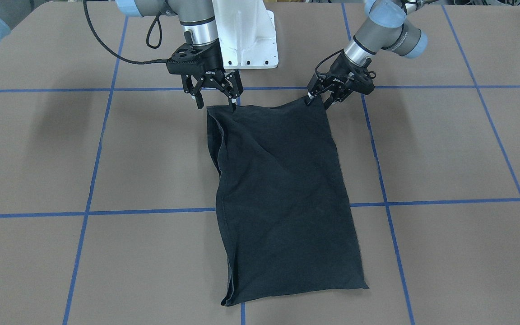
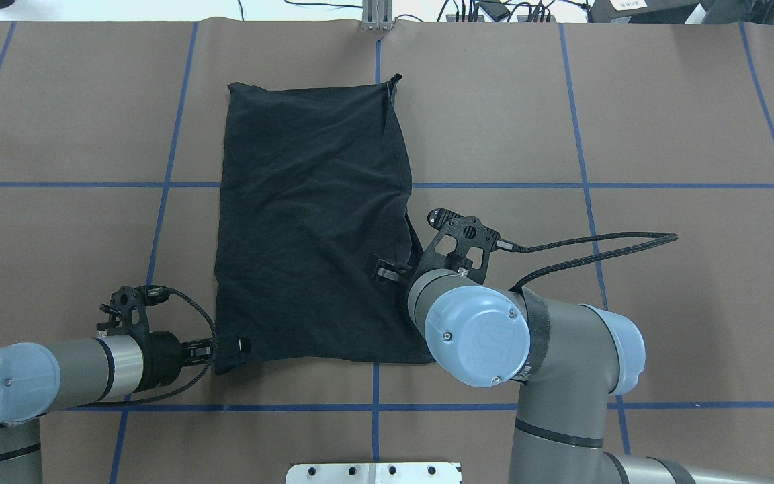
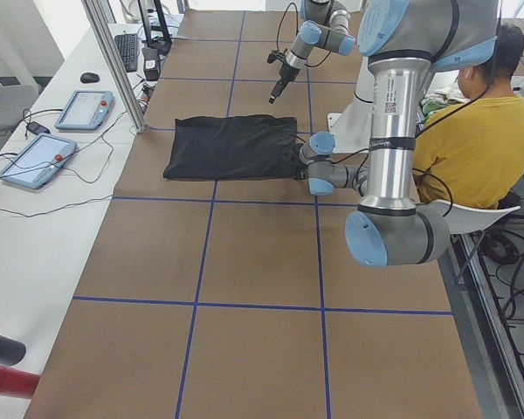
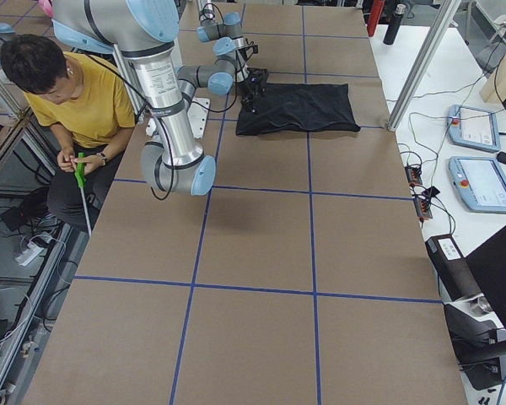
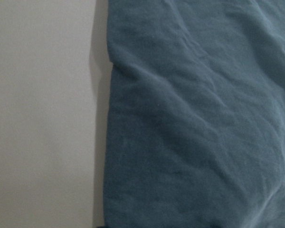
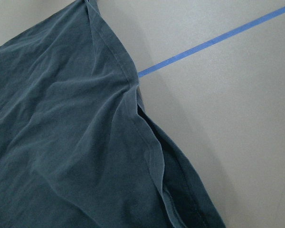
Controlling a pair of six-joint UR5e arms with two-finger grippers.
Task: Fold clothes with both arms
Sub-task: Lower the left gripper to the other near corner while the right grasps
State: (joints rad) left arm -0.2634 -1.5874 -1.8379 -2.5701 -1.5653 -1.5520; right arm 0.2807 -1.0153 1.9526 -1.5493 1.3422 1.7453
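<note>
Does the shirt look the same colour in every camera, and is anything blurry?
Left wrist view: soft focus, washed out, the black shirt reads teal-blue. Right wrist view: same colour cast, seams sharp. Front-facing view: even light, soft shadows on the table. Overhead view: sharp, true black.

Black T-shirt (image 1: 282, 189), folded into a long plain rectangle, lies flat at frame centre, slightly tilted; its top corners meet the right tool (image 1: 216, 101) and left tool (image 1: 319, 100), both with fingers spread

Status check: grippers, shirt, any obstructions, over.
Left gripper open at one robot-side corner of the T-shirt; right gripper open at the other. T-shirt folded, flat on table. Nothing around it in the way.
</note>
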